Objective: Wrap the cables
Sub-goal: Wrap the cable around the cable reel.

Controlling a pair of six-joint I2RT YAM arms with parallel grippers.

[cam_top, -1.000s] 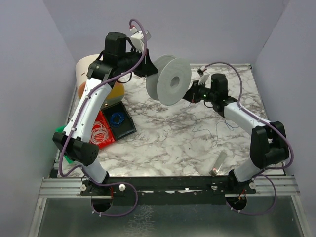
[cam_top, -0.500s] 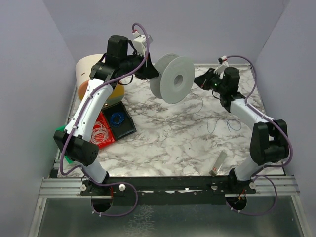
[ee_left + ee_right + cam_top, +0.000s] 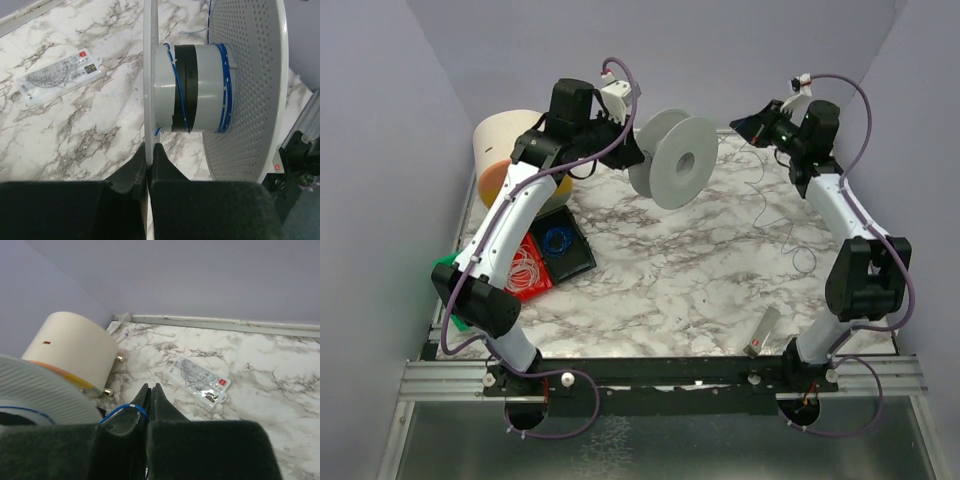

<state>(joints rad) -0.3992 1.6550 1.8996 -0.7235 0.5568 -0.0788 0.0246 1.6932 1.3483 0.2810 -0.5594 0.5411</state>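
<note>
My left gripper (image 3: 632, 155) is shut on the thin flange (image 3: 150, 75) of a grey spool (image 3: 675, 160) and holds it above the table; its fingertips (image 3: 149, 146) pinch the flange edge. Blue wire windings (image 3: 226, 85) circle the spool's hub (image 3: 192, 87). My right gripper (image 3: 745, 125) is raised at the back right, beside the spool and apart from it. Its jaws (image 3: 150, 386) are shut on the thin cable (image 3: 125, 409), which looks blue there. In the top view the cable (image 3: 761, 205) hangs from it as a dark thread and trails wavy onto the marble table.
A cream cylinder (image 3: 505, 140) stands at the back left, also in the right wrist view (image 3: 75, 352). A black tray with a blue coil (image 3: 560, 243) and a red tray with a white coil (image 3: 523, 270) lie at the left. A clear protractor packet (image 3: 763, 332) lies near the front right.
My right gripper has moved from the spool's side up and back to the right, drawing the cable with it. The left gripper and spool have shifted slightly downward.
</note>
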